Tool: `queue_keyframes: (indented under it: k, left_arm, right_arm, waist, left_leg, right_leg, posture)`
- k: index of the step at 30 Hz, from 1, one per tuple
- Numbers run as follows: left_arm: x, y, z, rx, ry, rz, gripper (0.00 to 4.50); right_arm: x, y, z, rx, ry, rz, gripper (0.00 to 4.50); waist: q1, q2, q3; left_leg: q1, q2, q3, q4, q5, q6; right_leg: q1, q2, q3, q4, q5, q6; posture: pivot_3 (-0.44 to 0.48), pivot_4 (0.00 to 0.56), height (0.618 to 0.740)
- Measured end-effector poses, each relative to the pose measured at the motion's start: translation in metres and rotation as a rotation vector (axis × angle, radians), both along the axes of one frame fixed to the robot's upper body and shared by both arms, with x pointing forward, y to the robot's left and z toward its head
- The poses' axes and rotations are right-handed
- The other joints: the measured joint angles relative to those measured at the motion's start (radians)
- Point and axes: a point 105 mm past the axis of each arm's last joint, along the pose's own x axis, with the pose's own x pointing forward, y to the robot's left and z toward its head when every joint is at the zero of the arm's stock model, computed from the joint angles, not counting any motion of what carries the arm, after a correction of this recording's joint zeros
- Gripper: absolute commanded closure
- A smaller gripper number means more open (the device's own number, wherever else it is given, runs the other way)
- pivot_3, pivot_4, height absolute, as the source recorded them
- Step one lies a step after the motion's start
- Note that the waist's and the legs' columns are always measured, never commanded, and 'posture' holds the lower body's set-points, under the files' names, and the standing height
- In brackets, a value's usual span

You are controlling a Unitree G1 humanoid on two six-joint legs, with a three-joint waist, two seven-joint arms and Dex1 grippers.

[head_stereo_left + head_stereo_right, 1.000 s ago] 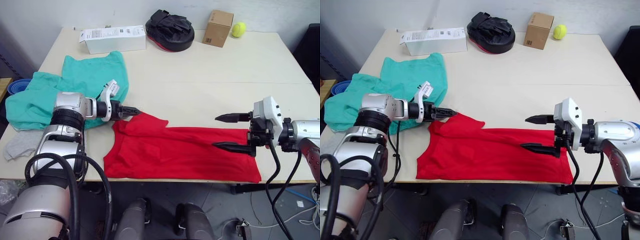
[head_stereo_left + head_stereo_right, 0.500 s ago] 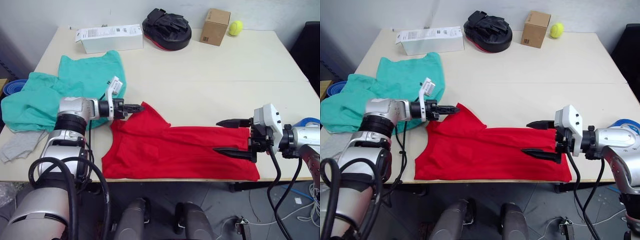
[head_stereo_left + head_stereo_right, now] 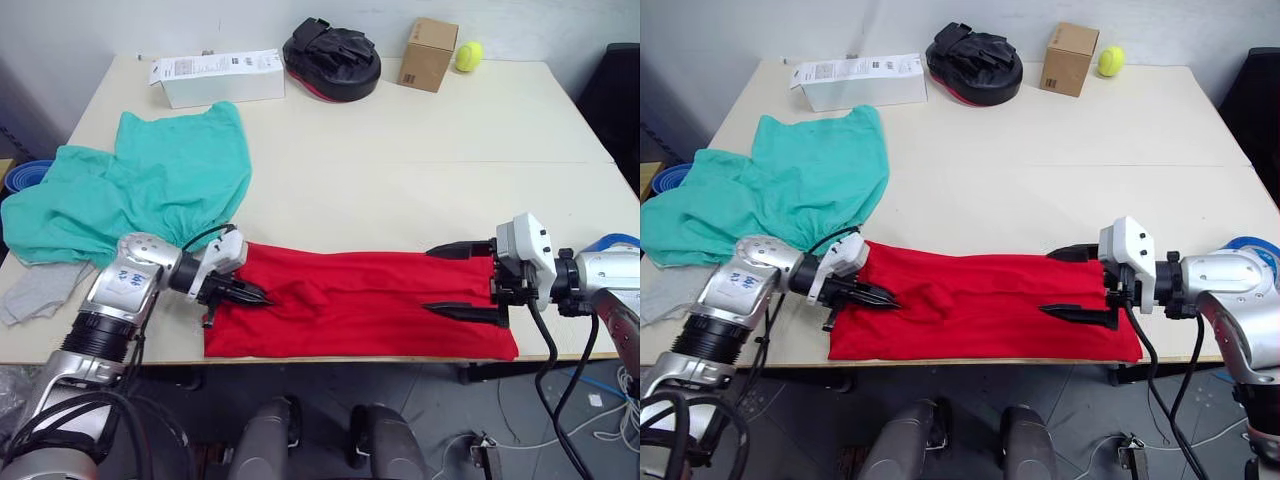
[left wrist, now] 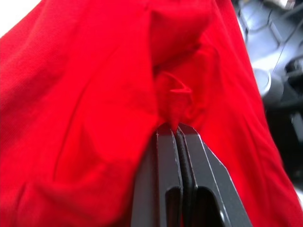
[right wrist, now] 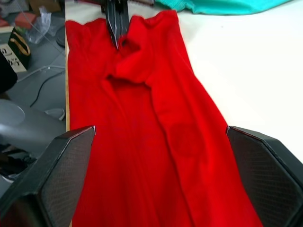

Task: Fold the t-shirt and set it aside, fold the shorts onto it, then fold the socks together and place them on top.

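Left gripper is clenched on a fold of the red t-shirt near its left end, fingers pressed tight w/ cloth pinched at the tips. Right gripper hangs spread wide over the shirt's right end, both fingers above the fabric, nothing grasped. T-shirt lies as a long narrow band along the table's front edge. Teal-green shorts lie spread at the table's left, just beside the shirt; a grey sock lies at the left edge, partly under the shorts.
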Motion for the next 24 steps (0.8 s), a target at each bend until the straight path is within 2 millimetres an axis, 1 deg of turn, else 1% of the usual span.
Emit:
queue_keyframes:
  k: [3,5,8,12,14,18,22,24]
  left_arm:
    - [-0.011,0.008,-0.006,0.031,0.012,-0.026,4.46]
    - [-0.012,0.01,-0.007,0.038,0.012,-0.029,4.46]
    - [-0.011,0.011,-0.003,0.018,0.022,-0.008,4.46]
    - [-0.006,0.012,0.016,-0.035,0.044,0.027,4.46]
    - [-0.005,0.014,0.021,-0.049,0.053,0.042,4.46]
    - [0.0,0.01,0.036,-0.126,0.1,0.09,4.46]
    - [-0.007,0.015,0.048,-0.168,0.192,0.113,4.46]
    - [-0.012,0.02,0.049,-0.135,0.176,0.109,4.46]
  right_arm:
    - [0.004,-0.004,-0.004,-0.009,0.006,-0.015,0.0]
    - [0.004,-0.004,-0.007,-0.018,0.01,-0.011,0.0]
    - [0.006,-0.002,-0.008,-0.023,0.01,-0.006,0.0]
    - [0.008,-0.002,-0.007,-0.02,-0.007,-0.006,0.0]
    - [0.009,-0.001,-0.01,-0.02,-0.001,-0.004,0.0]
    - [0.008,0.001,-0.014,-0.024,0.001,0.005,0.0]
    - [0.005,0.002,-0.021,-0.024,0.02,0.008,0.0]
    - [0.005,0.001,-0.022,-0.028,0.023,0.006,0.0]
  waist:
    - [-0.001,0.0,0.0]
    - [-0.001,0.0,0.0]
    - [0.001,0.0,0.0]
    - [0.0,0.0,0.0]
    - [-0.001,0.0,0.0]
    - [0.0,0.0,0.0]
    - [-0.001,0.0,0.0]
    - [-0.002,0.0,0.0]
  left_leg:
    - [0.0,0.0,0.0,0.0,0.0,0.001]
    - [0.0,0.0,0.0,0.0,0.0,0.001]
    - [0.0,0.0,0.0,0.001,0.0,0.001]
    - [0.0,0.0,0.0,0.001,0.0,0.002]
    - [0.0,0.0,0.0,0.001,0.0,0.002]
    - [0.0,0.0,0.0,0.001,0.0,0.002]
    - [0.0,0.0,0.0,0.001,0.0,0.002]
    - [0.0,0.0,0.0,0.0,0.0,0.002]
  right_leg:
    - [0.0,0.0,-0.001,0.001,0.0,0.0]
    - [0.0,0.0,-0.001,0.001,0.0,0.0]
    - [0.0,0.0,-0.002,0.001,0.0,0.0]
    - [0.0,0.0,-0.002,0.001,0.0,0.0]
    - [0.0,0.0,-0.003,0.002,0.0,0.0]
    - [0.0,0.001,-0.003,0.002,0.0,0.0]
    - [0.0,0.001,-0.003,0.002,0.0,0.0]
    - [0.0,0.001,-0.002,0.002,0.0,0.0]
  posture:
    - [0.0,0.15,0.74]
    - [0.0,0.15,0.74]
    - [0.0,0.15,0.74]
    - [0.0,0.15,0.74]
    - [0.0,0.15,0.74]
    - [0.0,0.15,0.74]
    - [0.0,0.15,0.74]
    - [0.0,0.15,0.74]
